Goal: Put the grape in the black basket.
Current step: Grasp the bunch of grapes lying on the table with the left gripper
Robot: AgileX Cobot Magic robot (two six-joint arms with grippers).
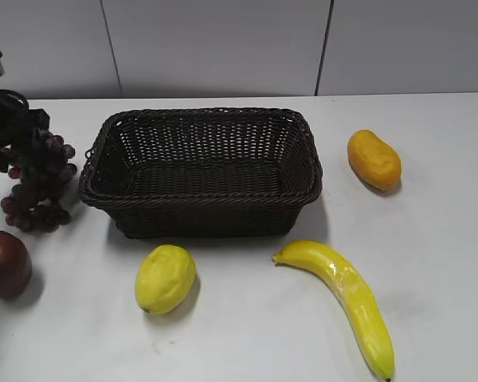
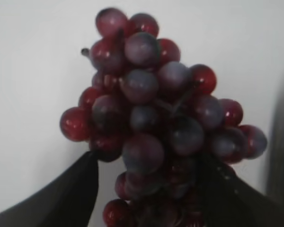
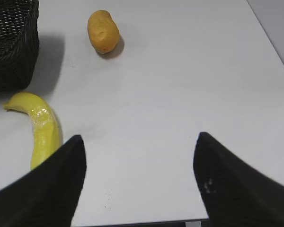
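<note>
Left gripper has its jaws open over the grape, and the bunch lies just off the black basket, out at its nine o'clock, close to the braided rim but not over it. In the left wrist view the cluster fills the frame, with dark fingers open on both sides. Over on the other side, the right gripper sits with its jaws spread wide and nothing between them (only bare white table below). From the basket: lemon at seven o'clock, banana at five, orange fruit at three, apple low left.
</note>
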